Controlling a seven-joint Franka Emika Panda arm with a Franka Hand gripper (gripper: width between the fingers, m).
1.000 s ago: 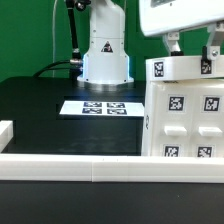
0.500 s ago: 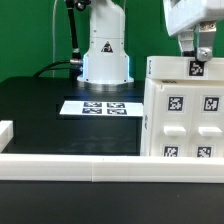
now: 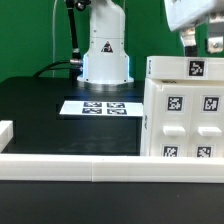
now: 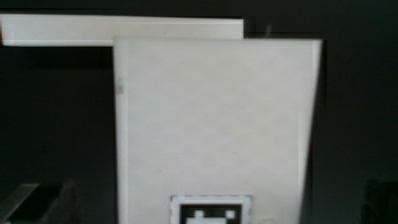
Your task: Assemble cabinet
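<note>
The cabinet (image 3: 185, 110) is a large white box with black-and-white tags on its front and top, standing at the exterior view's right. My gripper (image 3: 200, 42) hangs just above its top face, at the upper right of the exterior view. The jaws stand apart and hold nothing. In the wrist view the cabinet (image 4: 214, 120) fills the middle as a tall white face with one tag at its near end. My dark fingers (image 4: 25, 200) show dimly on either side of it, apart from it.
The marker board (image 3: 102, 107) lies flat on the black table beside the cabinet. The arm's white base (image 3: 105, 50) stands behind it. A long low white rail (image 3: 70, 165) runs along the front, with a short piece at the exterior view's left (image 3: 5, 130). The rail also shows in the wrist view (image 4: 107, 28).
My gripper has moved toward the exterior view's right and risen a little above the cabinet's top. The cabinet's top piece has turned a little.
</note>
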